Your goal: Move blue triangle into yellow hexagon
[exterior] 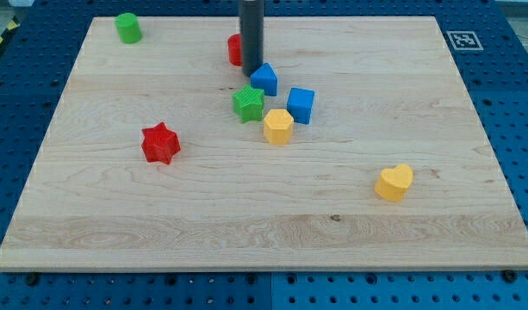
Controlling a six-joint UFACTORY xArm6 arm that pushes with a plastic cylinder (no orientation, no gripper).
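My tip (pixel 251 74) rests on the pale wooden worktop (pixel 91 215), touching the far-left side of the one blue triangle block (pixel 264 78); there's no hand. The single yellow hexagon block (pixel 278 126) sits nearer. Also one each: blue cube (pixel 301 105), green star (pixel 248 103), red star (pixel 160 143), yellow heart (pixel 394 182), green cylinder (pixel 128 27), part-hidden red block (pixel 234 49).

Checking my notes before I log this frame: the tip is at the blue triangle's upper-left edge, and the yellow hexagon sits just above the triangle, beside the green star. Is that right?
One thing is off. In the camera view the yellow hexagon sits below the blue triangle, toward the view's bottom, not above it. The rest holds: my tip is at the triangle's upper-left edge, and the hexagon is beside the green star.
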